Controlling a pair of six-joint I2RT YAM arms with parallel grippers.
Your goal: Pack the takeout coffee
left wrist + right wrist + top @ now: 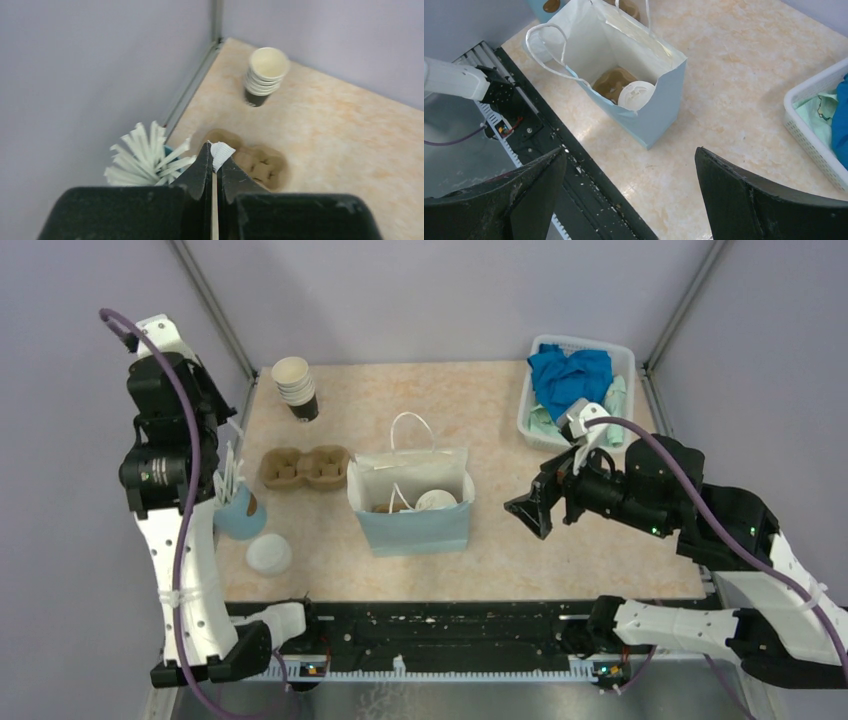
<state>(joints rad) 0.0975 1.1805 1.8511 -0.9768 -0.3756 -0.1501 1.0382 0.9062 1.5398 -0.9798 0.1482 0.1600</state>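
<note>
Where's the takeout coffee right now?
In the top view, the coffee cup stands inside the light blue bag at mid-table, toward the bag's right end; only its white lid shows.

I am looking into a robot test lab. Plain walls (pixel 430 290) and metal posts (pixel 213 310) are boxing in one table (pixel 500 400) where a left arm (pixel 185 540) and a right arm (pixel 660 485) are sitting.
</note>
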